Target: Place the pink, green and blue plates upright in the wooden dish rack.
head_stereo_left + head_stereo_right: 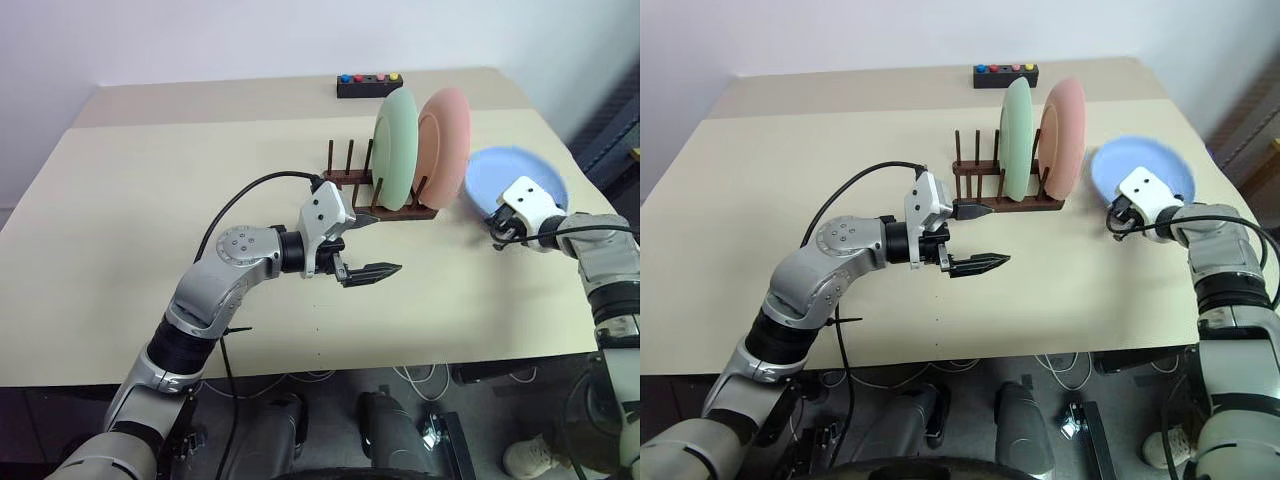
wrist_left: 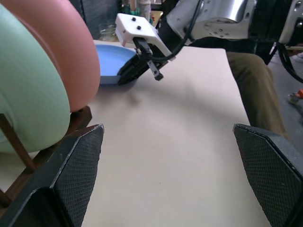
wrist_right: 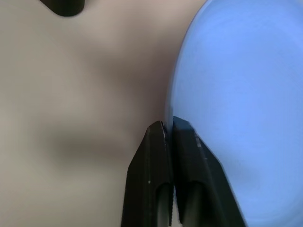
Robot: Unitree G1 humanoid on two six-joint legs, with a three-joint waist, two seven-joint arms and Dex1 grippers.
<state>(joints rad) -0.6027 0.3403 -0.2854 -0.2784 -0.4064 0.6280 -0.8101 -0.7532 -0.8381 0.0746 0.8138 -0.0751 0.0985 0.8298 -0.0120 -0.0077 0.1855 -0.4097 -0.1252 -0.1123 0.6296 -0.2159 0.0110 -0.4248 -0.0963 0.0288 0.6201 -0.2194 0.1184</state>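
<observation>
So two of the three are sorted: the green plate and the pink plate are standing upright in the wooden dish rack, side by side between the pegs, which is what's keeping them from tipping. The blue plate is lying flat on the desk just to the right of the rack, beside the pink one. I'm pinching its near rim with my right gripper, fingers clamped tight with the plate's edge between them, as the right wrist view makes clear. Going for the rim makes sense to me, since a flat plate gives nothing else to grab, and a rim hold should let me tip it up on edge for the rack. My left gripper is hovering just in front of the rack, jaws spread wide with nothing in them, pointing toward the blue plate, probably ready to steady things if needed. The free pegs are on the rack's left side, so I'm guessing the blue one goes there or behind the pink. Little black box with coloured buttons is sitting well behind the rack, not involved.
</observation>
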